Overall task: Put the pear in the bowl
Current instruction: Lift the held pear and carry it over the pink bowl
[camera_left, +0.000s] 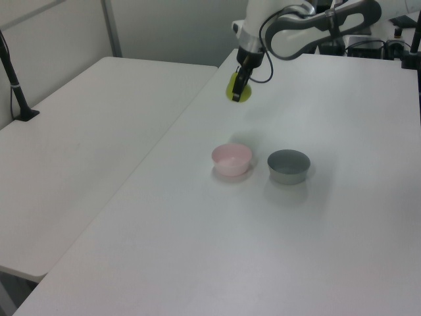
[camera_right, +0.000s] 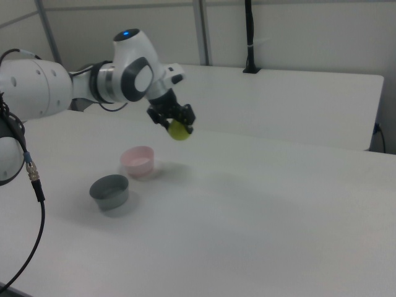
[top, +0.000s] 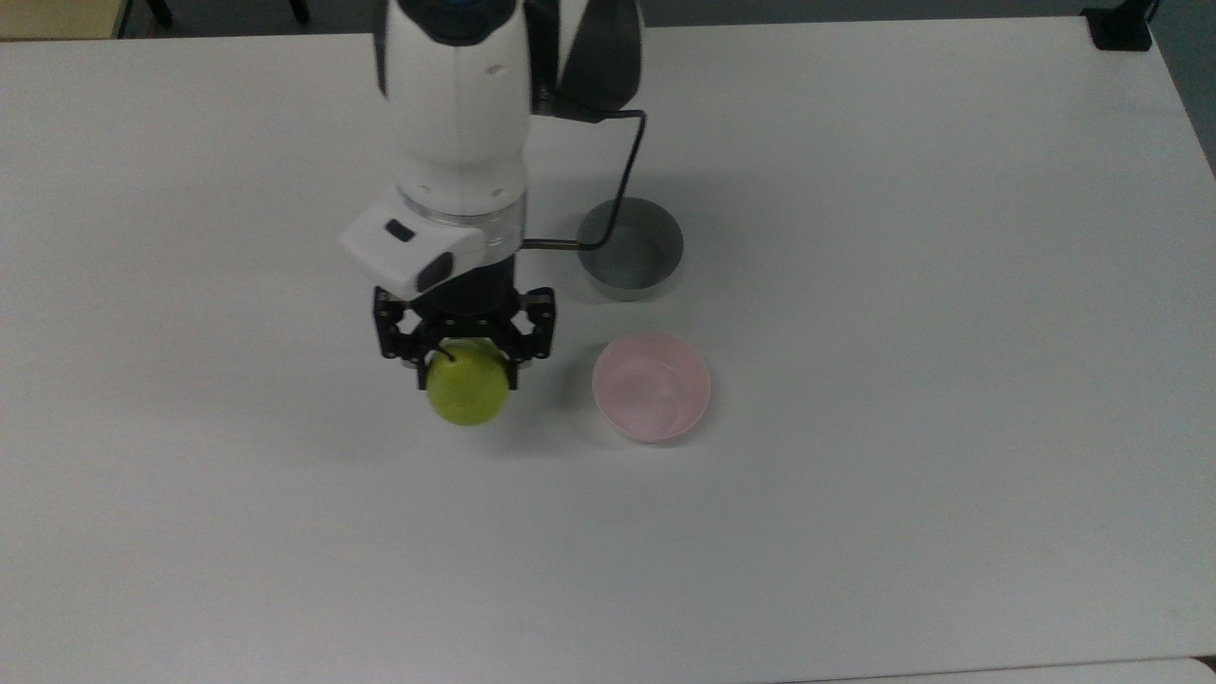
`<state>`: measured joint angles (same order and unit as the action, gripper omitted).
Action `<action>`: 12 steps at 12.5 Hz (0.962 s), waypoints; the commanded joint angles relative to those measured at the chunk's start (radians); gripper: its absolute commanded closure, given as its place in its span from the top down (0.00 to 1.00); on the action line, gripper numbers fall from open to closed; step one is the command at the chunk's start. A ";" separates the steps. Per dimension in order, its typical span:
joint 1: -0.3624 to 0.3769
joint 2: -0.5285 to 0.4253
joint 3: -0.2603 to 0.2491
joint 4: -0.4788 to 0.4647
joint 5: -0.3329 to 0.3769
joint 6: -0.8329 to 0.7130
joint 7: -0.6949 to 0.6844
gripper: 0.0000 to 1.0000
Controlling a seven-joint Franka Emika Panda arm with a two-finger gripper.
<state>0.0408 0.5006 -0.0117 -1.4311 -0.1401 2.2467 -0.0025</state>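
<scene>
My gripper (top: 467, 372) is shut on the yellow-green pear (top: 467, 391), which hangs in the air well above the white table (top: 855, 522). In the top view the pear is just left of the shallow pale pink bowl (top: 652, 386). The left view has the pear (camera_left: 238, 92) high above the table and beyond the pink bowl (camera_left: 231, 159), with the gripper (camera_left: 237, 91) on it. From the right view, the held pear (camera_right: 180, 130) floats above and to the right of the pink bowl (camera_right: 138, 161), gripper (camera_right: 177, 126) around it.
A deeper grey bowl (top: 631, 248) stands beside the pink one, farther up in the top view; it is also seen as the grey bowl (camera_left: 288, 166) and grey bowl (camera_right: 109, 190). A second table (camera_left: 79, 131) adjoins on the left view's left.
</scene>
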 commanded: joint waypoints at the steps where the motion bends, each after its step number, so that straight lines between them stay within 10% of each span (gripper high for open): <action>1: 0.094 -0.036 -0.001 -0.032 -0.038 -0.047 0.116 0.68; 12: 0.126 -0.063 0.151 -0.088 -0.164 -0.094 0.314 0.68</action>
<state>0.1507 0.4813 0.1357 -1.4787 -0.2815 2.2006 0.2724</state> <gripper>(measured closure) 0.220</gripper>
